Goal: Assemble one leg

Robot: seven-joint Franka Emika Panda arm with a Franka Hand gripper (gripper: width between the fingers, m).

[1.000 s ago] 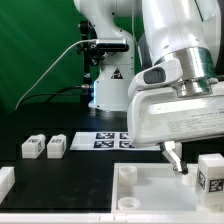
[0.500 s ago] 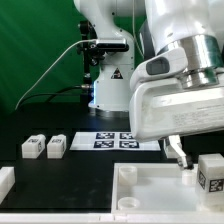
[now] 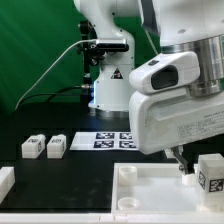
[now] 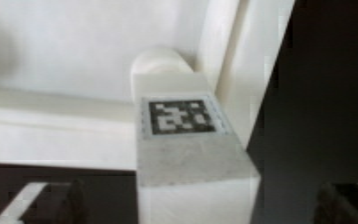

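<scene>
White leg (image 3: pixel 210 172) stands in the panel's (image 3: pixel 150 196) corner socket, toward the exterior view's right. End effector (image 3: pixel 182 161) hovers just beside it, fingers (image 4: pixel 30 201) apart.

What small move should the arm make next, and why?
Probably lower the gripper a little over the small white plastic block with a black-and-white square marker. The wrist view shows the block centred between the open jaws and not yet gripped, so closing would seem to come after that.
</scene>
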